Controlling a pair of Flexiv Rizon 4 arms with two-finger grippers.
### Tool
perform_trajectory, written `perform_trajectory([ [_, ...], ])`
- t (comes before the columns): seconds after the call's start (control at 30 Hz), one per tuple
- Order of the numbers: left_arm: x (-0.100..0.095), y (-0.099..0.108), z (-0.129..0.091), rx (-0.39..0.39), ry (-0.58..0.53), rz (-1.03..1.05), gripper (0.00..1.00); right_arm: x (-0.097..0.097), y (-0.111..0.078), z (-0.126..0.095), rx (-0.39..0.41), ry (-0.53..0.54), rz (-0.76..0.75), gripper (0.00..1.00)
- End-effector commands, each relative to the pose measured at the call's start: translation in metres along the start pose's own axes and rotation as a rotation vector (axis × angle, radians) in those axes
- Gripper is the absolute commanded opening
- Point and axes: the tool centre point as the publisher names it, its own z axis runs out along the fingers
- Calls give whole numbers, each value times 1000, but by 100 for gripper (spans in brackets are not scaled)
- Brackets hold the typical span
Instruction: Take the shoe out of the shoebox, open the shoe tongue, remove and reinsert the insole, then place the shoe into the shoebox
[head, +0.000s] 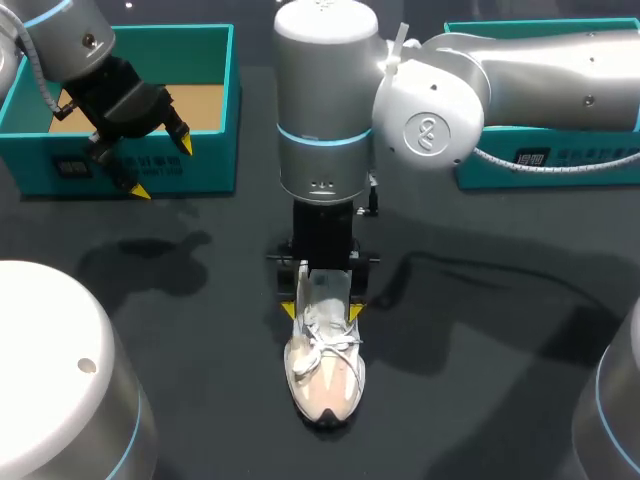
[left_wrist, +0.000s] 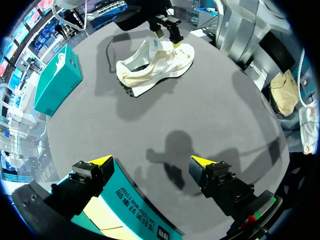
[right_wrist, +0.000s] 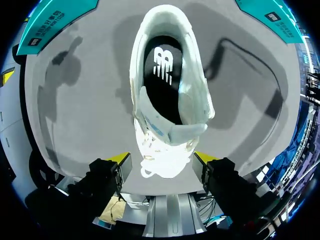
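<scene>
A white sneaker stands upright on the dark table, toe toward the front edge. In the right wrist view its black insole shows inside the shoe. My right gripper is down over the laced middle, yellow fingertips on either side with small gaps, so it is open. My left gripper hangs open and empty at the front wall of the open teal shoebox. The left wrist view shows that gripper above the box edge, the shoe far ahead.
A second teal box sits at the back right, partly hidden by my right arm, and shows in the left wrist view as a teal box to the left of the shoe. Bare dark table lies between the shoebox and the shoe.
</scene>
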Motion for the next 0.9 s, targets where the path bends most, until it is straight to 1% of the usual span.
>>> perform_trajectory([
  [0.03,0,0,0,-3,2,0,100,1,-14,-1,-9,-1,9,73],
  [0.17,0,0,0,-3,2,0,100,2,-32,-5,-28,-2,26,67],
  [0.2,0,0,0,-3,2,0,100,2,-36,-6,-27,-5,38,64],
  [0.23,0,0,0,-3,2,0,100,3,-40,-7,-23,-9,49,58],
  [0.27,0,0,0,-3,2,0,100,3,-44,-7,-20,-12,57,49],
  [0.3,0,0,0,-3,2,0,100,4,-48,-8,-21,-12,60,45],
  [0.4,0,0,0,-3,2,0,100,4,-60,-9,-17,-17,97,38],
  [0.47,0,0,0,-3,2,0,100,4,-63,-9,-18,-18,101,36],
  [0.5,0,0,0,-3,2,0,100,4,-63,-9,-19,-19,102,33],
  [0.57,0,0,0,-3,2,0,100,5,-61,-10,-24,-27,96,30],
  [0.77,0,0,0,-3,2,0,100,5,-47,-15,-41,-61,73,32],
  [0.9,0,0,0,-3,2,0,100,7,-29,-16,-53,-71,31,32],
])
